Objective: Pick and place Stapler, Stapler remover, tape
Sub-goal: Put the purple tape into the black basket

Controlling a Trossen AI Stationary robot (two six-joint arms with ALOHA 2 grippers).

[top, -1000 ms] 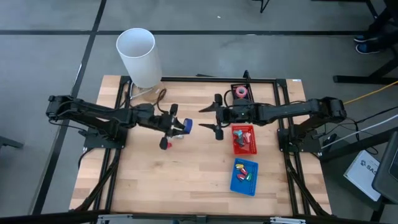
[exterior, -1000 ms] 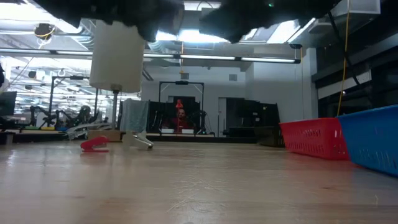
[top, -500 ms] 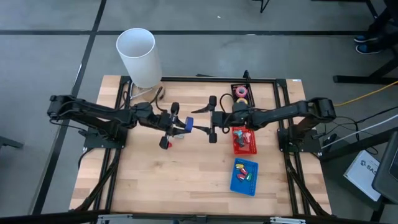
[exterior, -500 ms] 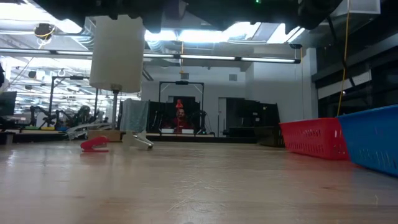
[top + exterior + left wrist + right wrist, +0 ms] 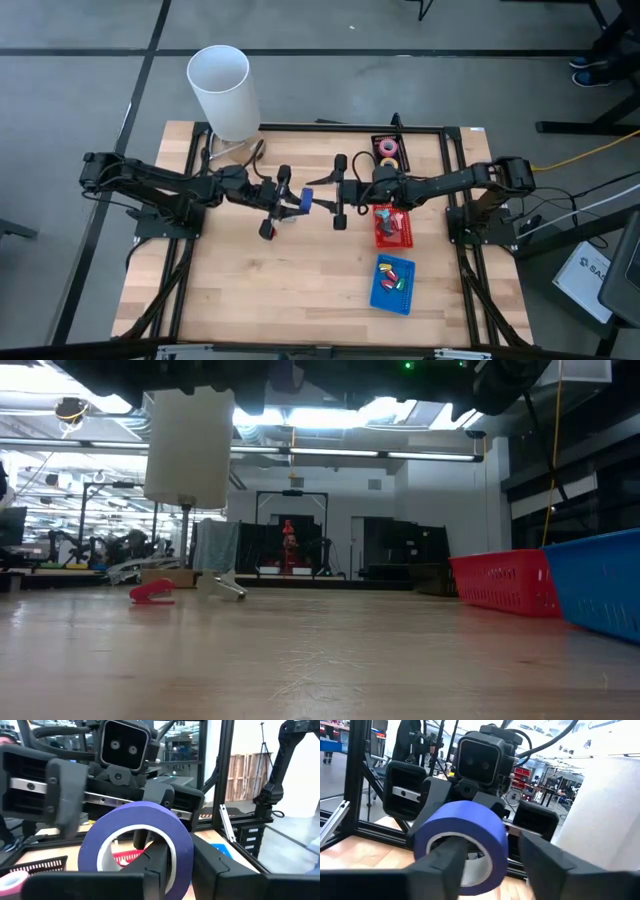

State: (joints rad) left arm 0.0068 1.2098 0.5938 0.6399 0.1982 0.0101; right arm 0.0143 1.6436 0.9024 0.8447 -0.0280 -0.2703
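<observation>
From above, the left gripper (image 5: pixel 290 200) and right gripper (image 5: pixel 338 192) meet over the middle of the table (image 5: pixel 300 290), a blue tape roll (image 5: pixel 306 199) between them. In the left wrist view, one left finger (image 5: pixel 155 865) passes through the roll (image 5: pixel 142 845), the other outside, pinching its wall. In the right wrist view, the right gripper's fingers (image 5: pixel 445 855) stand spread, one through the roll's (image 5: pixel 465 835) hole, not yet clamped.

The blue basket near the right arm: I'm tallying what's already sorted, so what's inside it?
The blue plastic basket holds a few small coloured pieces, red, yellow and green. They are too small to identify, and anything beneath them is hidden.
</observation>
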